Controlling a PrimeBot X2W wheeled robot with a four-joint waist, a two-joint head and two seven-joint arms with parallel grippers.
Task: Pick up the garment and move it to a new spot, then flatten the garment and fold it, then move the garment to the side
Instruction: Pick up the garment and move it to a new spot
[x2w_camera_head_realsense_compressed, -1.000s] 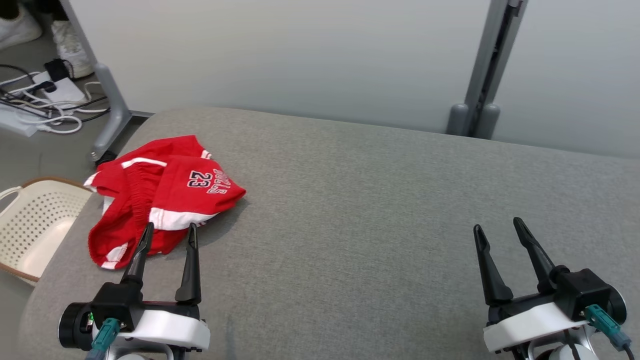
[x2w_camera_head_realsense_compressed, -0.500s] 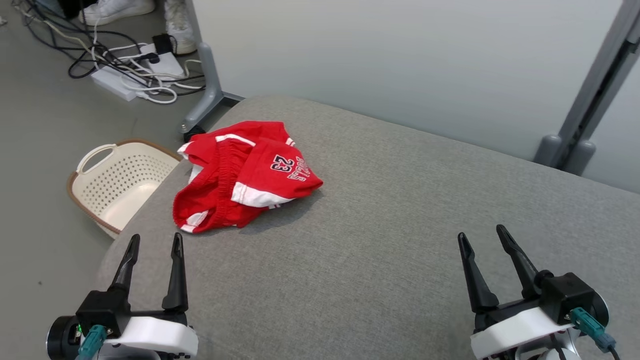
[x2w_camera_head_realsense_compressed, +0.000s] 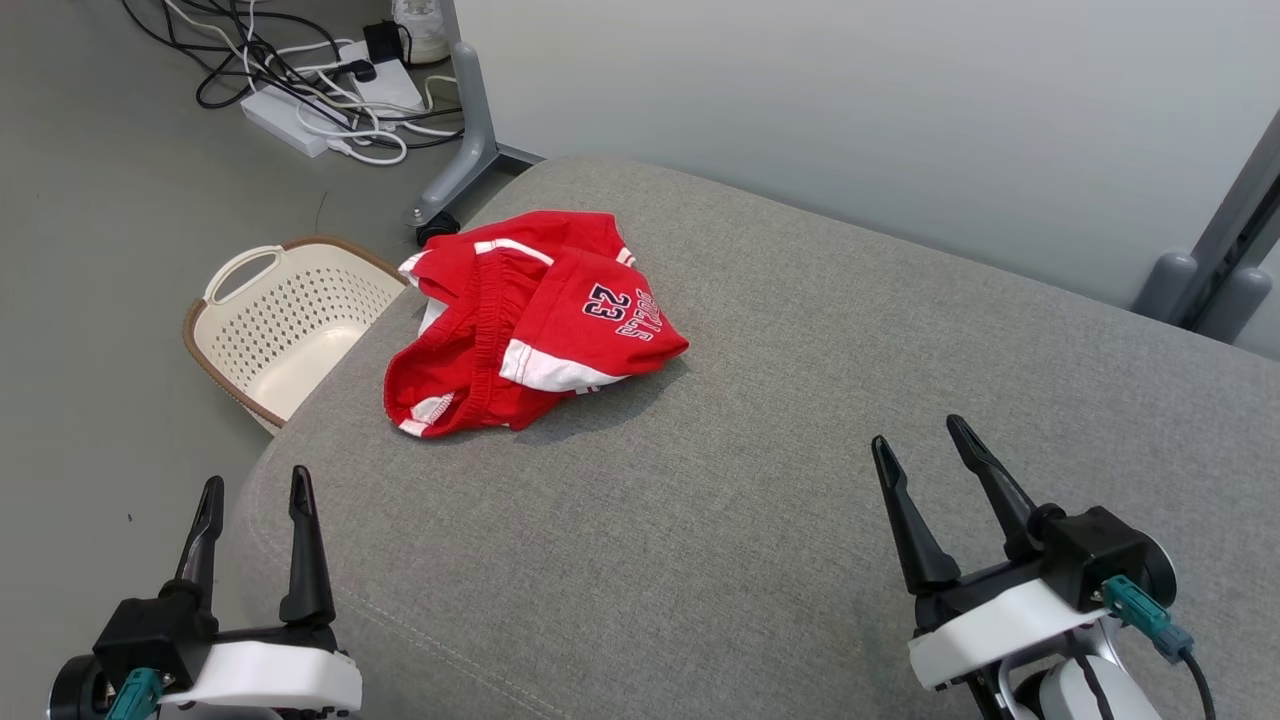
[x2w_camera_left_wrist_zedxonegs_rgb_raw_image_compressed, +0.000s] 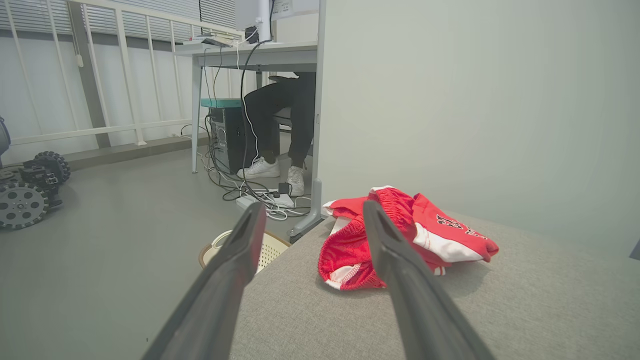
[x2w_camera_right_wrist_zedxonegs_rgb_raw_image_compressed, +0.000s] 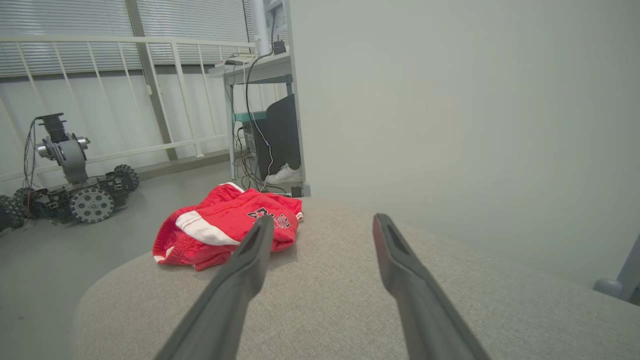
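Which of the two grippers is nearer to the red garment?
The left gripper: the red garment lies toward its side, while the right gripper stands farther off.

I see a big grey cushion (x2w_camera_head_realsense_compressed: 820, 400) in front of me. It has soft cloth on top and round edges. A red garment (x2w_camera_head_realsense_compressed: 540, 320) lies on it, near the far left corner. The garment is all bunched up and has white stripes and the number 23. Next to that corner is the grey floor (x2w_camera_head_realsense_compressed: 100, 300). On the floor stand a white basket (x2w_camera_head_realsense_compressed: 300, 305) full of little holes and a white plug box (x2w_camera_head_realsense_compressed: 285, 118) with tangled wires.
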